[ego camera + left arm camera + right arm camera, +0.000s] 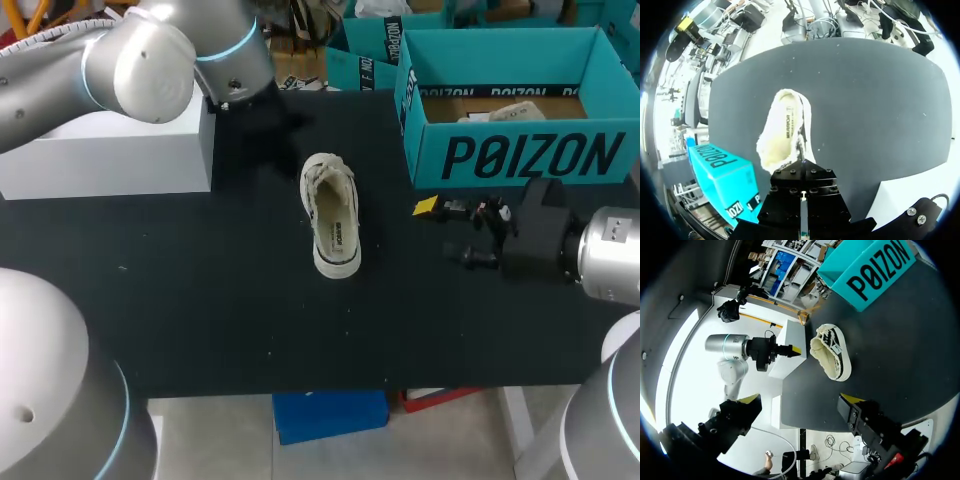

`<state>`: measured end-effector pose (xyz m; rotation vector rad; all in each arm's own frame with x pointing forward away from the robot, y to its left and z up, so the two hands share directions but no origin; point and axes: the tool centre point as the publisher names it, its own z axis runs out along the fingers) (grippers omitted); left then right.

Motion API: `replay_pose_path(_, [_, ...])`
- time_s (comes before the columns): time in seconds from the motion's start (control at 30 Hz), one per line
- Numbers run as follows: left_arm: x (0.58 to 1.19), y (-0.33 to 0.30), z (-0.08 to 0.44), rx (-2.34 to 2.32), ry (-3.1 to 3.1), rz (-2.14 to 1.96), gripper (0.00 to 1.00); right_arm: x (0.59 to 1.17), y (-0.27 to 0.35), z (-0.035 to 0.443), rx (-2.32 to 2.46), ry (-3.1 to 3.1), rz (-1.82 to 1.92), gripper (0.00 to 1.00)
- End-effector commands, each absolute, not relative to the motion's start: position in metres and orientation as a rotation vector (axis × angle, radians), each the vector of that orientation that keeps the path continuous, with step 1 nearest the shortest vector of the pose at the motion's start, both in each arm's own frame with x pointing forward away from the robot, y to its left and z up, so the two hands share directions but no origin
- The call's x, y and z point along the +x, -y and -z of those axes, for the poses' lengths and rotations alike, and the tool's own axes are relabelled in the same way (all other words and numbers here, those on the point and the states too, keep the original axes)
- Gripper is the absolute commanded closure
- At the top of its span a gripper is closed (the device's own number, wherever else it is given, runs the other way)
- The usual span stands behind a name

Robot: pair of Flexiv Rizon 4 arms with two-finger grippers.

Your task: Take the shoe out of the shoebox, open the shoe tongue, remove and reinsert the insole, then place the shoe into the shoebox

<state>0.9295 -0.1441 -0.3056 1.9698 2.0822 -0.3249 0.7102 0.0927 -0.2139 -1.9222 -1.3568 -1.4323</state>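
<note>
Shoe [332, 215] sits sole-down on the tabletop [200, 300] beside the shoebox [520, 155], opening up for insole access; my right gripper [445, 232] gapes empty near the shoe, my left gripper [803, 170] sits at one end, state I cannot tell.

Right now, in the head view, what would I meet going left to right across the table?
white box → shoe → shoebox
</note>
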Motion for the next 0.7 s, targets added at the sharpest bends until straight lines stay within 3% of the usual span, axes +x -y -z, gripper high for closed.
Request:
replay_pose_path(0.03, [0.947, 0.152, 0.315, 1.963, -2.080, 0.376, 1.00, 0.710, -0.093, 0.214, -1.923, 1.357, 1.432, 0.00])
replay_pose_path(0.7, [0.973, 0.189, 0.353, 1.972, -2.052, 0.500, 1.00, 0.710, -0.093, 0.214, -1.923, 1.357, 1.432, 0.00])
